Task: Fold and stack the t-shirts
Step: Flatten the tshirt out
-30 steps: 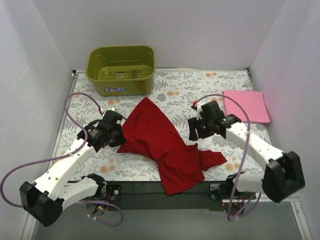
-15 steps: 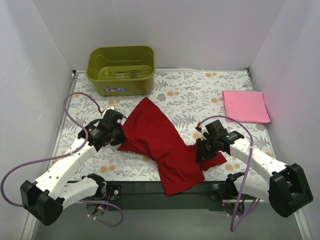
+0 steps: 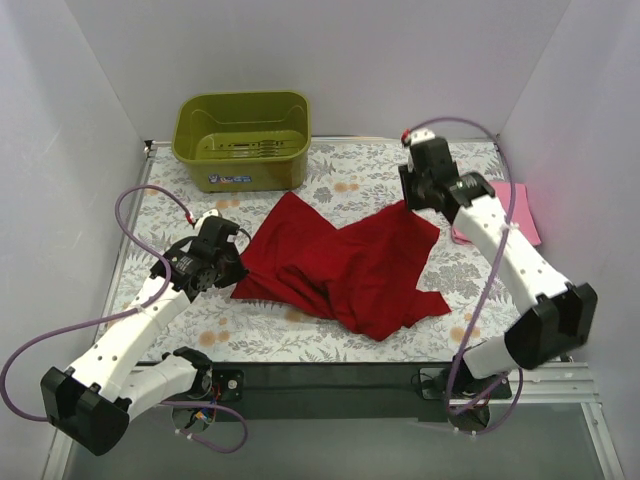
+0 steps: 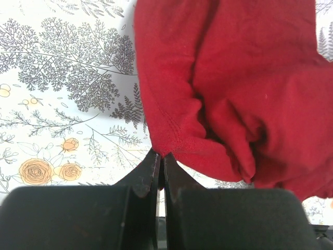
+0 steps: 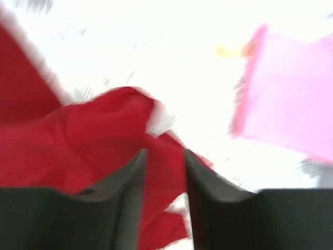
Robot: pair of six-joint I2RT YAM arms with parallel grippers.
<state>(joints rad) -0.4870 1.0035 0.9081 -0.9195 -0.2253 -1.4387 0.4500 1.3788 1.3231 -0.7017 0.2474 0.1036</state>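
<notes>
The deep red t-shirt [image 3: 340, 265] lies crumpled across the middle of the floral table, stretched toward the far right. My left gripper [image 3: 233, 273] is shut on its near-left hem; the left wrist view shows the jaws [image 4: 160, 156] pinching the red edge [image 4: 244, 78]. My right gripper [image 3: 418, 205] is at the shirt's far right corner. In the blurred right wrist view, red cloth [image 5: 78, 140] runs between its narrowly parted jaws [image 5: 164, 153]. The light pink t-shirt [image 3: 527, 218] lies folded at the right edge, partly behind the right arm, and shows in the right wrist view [image 5: 291, 104].
An olive-green plastic tub [image 3: 243, 135] stands at the back left of the table. White walls close in the left, back and right sides. The floral table cover [image 3: 370, 180] shows bare between the tub and the right gripper.
My right gripper swung from the near right up to the far right, dragging the red shirt's lower part off the front edge and spreading it rightward. The left gripper stayed put.
</notes>
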